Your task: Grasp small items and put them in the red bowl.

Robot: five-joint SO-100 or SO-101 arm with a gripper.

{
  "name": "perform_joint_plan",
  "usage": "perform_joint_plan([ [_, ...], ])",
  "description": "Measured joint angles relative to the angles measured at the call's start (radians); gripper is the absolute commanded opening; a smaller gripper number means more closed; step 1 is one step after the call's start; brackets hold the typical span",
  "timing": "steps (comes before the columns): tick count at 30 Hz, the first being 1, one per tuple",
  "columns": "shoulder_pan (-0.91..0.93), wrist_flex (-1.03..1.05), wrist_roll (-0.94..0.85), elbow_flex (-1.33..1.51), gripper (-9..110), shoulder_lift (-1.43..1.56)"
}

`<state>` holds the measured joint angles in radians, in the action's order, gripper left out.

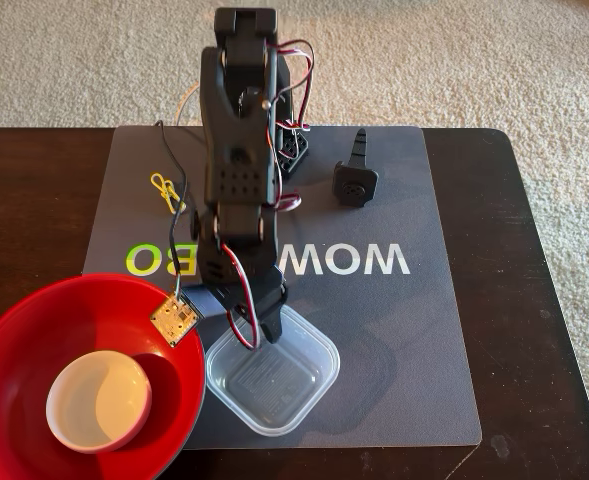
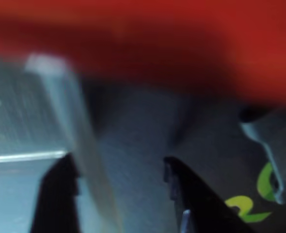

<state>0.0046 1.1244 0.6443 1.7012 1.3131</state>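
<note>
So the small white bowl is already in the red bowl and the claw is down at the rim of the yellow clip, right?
Not the clip. In the fixed view the claw is at the clear tub's rim; the yellow clip lies apart on the mat. The white bowl is indeed in the red bowl.

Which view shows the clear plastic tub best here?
The fixed view: the clear plastic tub shows whole, beside the red bowl. The wrist view gives only a blurred rim running between the open jaws of the gripper.
</note>
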Motion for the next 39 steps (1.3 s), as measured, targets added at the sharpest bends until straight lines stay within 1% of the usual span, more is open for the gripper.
perform_joint_plan([
  [4, -0.028, 0.003, -0.006, 0.029, 0, 0.038],
  [8, -0.049, 0.026, 0.025, 0.103, 0, 0.170],
  [11, -0.074, 0.026, 0.104, 0.201, 0, 0.357],
  [14, -0.104, -0.015, 0.166, 0.342, 0, 0.604],
  [16, -0.115, -0.035, 0.169, 0.420, 0, 0.770],
  [18, -0.109, -0.037, 0.152, 0.428, 0, 0.897],
  [21, -0.094, -0.037, 0.114, 0.405, 0, 0.983],
  [24, -0.032, -0.040, 0.072, 0.342, 0, 0.986],
  [27, 0.064, -0.049, 0.012, 0.238, 0, 0.914],
  [30, 0.173, -0.049, -0.034, 0.087, 0, 0.755],
  [33, 0.298, -0.049, -0.054, -0.115, 0, 0.543],
  [37, 0.413, -0.049, -0.067, -0.388, 0, 0.256],
  [38, 0.431, -0.049, -0.067, -0.443, 2, 0.199],
  [39, 0.445, -0.049, -0.067, -0.479, 7, 0.152],
])
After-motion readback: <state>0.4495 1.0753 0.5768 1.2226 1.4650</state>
